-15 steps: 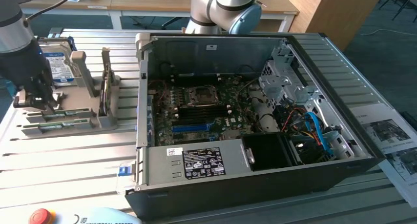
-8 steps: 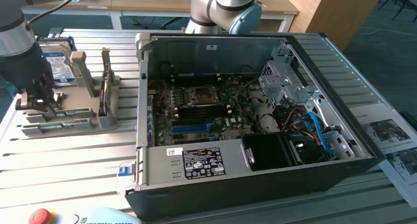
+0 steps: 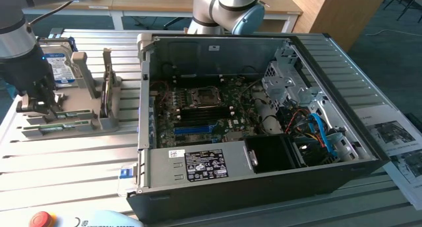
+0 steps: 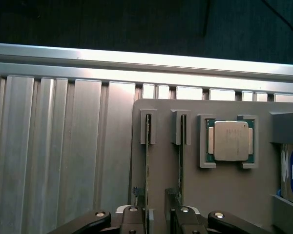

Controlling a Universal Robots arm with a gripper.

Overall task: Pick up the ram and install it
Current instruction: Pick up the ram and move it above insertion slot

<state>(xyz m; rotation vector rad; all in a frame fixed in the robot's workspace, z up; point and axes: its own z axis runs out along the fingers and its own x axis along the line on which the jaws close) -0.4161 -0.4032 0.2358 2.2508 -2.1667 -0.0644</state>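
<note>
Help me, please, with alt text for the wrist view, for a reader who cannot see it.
The open jaws straddle a ram standing on edge in a grey holder; a second stick stands in the next slot. Beside them a processor lies in its recess, all on a ribbed metal table.

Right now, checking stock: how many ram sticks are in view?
2. One ram stick stands inside the open gripper; the other ram stick beside it, nearer the processor chip.
</note>
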